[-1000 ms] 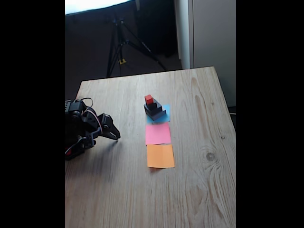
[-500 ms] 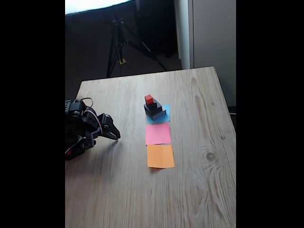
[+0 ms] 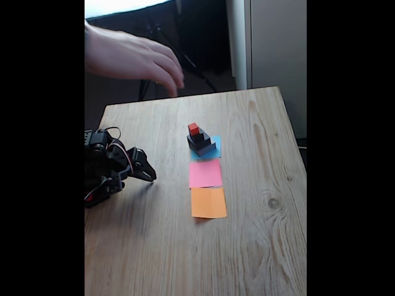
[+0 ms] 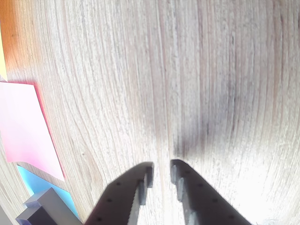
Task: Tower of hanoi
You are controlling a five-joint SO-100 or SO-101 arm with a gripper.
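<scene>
A pale wooden desk [image 3: 259, 203] with marked grain and a dark knot near its right side is seen in the fixed view. Three paper squares are laid in a row along its middle: a blue square [image 3: 213, 150] farthest back, a pink square [image 3: 205, 173] just in front of it, and an orange square [image 3: 208, 202] nearest. Behind the desk, a dark tripod [image 3: 185, 58] is set against a shadowed background.

Pale wood table in a dim room, bright light up top

The wooden table [image 3: 247, 234] has a knot in its grain, off to the right of the pincer. Behind the far edge it's dark, with a black tripod [image 3: 162, 58], a pale wall panel [image 3: 274, 43] and a bright strip [image 3: 123, 6] at top.
</scene>
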